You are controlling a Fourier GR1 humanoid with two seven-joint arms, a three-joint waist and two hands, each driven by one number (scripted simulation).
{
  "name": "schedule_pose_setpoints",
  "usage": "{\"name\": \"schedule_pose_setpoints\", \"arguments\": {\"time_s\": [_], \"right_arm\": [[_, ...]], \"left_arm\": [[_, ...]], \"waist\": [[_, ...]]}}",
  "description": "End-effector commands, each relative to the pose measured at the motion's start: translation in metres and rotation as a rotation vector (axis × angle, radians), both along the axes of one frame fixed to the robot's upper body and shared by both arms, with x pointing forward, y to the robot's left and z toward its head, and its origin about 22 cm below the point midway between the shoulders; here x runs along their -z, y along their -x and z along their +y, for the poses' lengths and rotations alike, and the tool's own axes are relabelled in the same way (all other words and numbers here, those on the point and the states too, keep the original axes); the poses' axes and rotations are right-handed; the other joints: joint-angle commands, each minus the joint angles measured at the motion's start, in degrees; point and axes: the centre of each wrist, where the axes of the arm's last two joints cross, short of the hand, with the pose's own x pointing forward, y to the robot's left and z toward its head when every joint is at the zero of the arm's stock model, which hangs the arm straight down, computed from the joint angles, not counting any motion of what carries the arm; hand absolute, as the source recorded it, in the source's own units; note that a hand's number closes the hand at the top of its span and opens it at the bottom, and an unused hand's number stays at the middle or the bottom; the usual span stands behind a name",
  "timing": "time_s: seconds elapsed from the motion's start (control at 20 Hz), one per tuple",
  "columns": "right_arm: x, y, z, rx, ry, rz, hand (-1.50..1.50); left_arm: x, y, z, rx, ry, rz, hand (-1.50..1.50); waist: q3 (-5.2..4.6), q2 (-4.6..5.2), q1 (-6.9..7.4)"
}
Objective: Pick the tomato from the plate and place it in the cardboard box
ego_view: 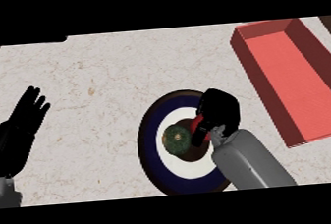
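A round plate [154, 134] with a dark blue rim and white ring lies at the counter's middle front. On it sits the tomato [198, 124], red, with a green-brown fruit at its left side. My right hand [218, 111] comes in from below right and curls over the tomato, hiding most of it. The box [297, 79], red inside and open-topped, stands at the right, running from the far edge toward me. My left hand [20, 128] rests open at the left edge, fingers up.
The counter top [99, 70] is pale speckled stone. A dark object [30, 41] shows at the far left edge. Dark wood shows at both far corners.
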Motion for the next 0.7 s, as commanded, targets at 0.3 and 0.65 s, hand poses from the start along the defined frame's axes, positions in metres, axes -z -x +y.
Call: {"name": "schedule_pose_setpoints", "arguments": {"time_s": [0.3, 0.65], "right_arm": [[-0.045, -0.102, 0.011, 0.001, 0.114, -0.111, 1.50], [-0.107, -0.099, 0.047, -0.053, 0.155, -0.350, 1.50]], "left_arm": [[0.010, 0.008, -0.010, 0.010, -0.006, -0.008, 0.00], [-0.001, 0.001, -0.010, -0.003, -0.002, 0.004, 0.00]], "waist": [[0.00, 0.17, 0.89], [-0.01, -0.30, -0.45]]}}
